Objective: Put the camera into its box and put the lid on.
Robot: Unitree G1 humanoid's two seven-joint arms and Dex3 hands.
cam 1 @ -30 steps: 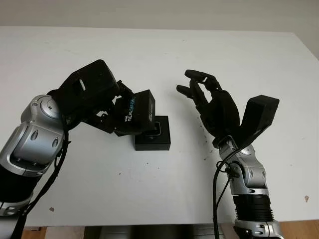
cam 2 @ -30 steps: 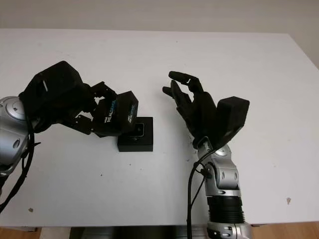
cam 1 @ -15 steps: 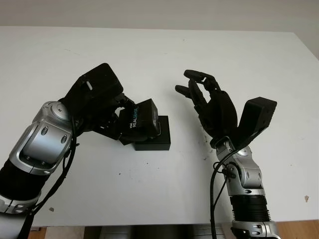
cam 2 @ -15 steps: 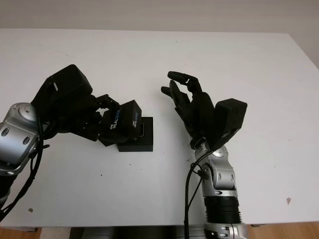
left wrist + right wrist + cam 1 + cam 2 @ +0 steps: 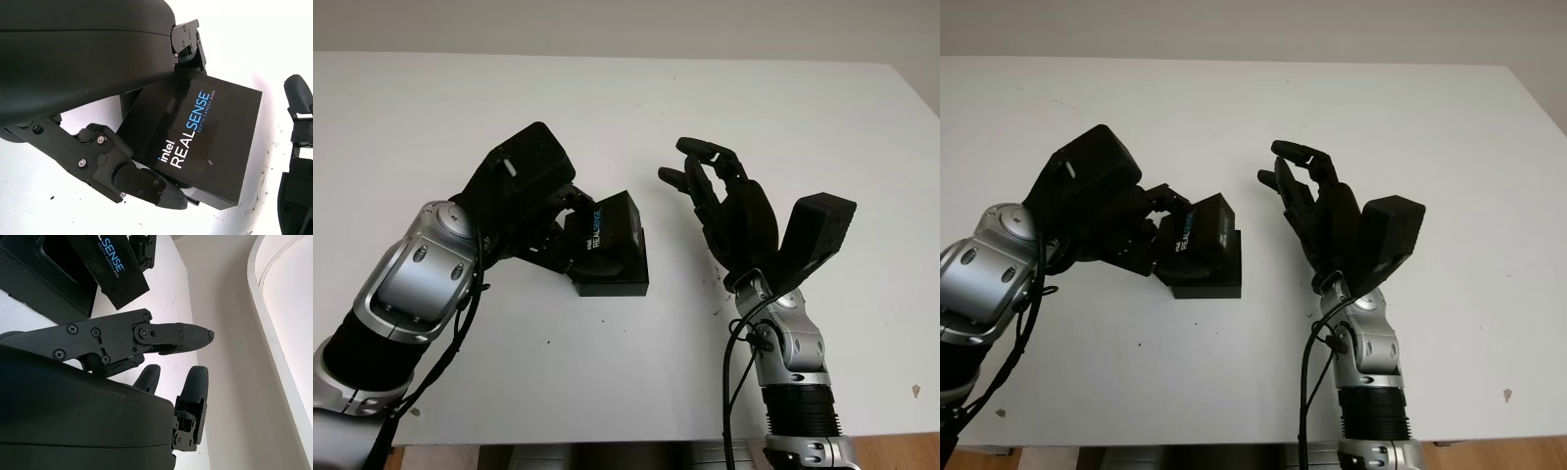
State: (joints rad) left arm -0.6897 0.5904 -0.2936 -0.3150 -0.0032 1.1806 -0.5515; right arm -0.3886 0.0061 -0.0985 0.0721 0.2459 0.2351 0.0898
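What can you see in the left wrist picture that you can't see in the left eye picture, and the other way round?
Only the left wrist view lets you read the lid's small print, "DEPTH CAMERA D405", beside "intel REALSENSE". Only the left eye view shows the whole white table, the box under the lid, and the open right hand raised beside it. Both show the left hand gripping the lid, tilted over the box.

- A white counter [image 5: 607, 108] spans the scene, with small dark specks on its surface.
- A pale wall [image 5: 626, 24] runs behind its far edge.
- Wood-toned floor [image 5: 901, 452] shows below the near edge.
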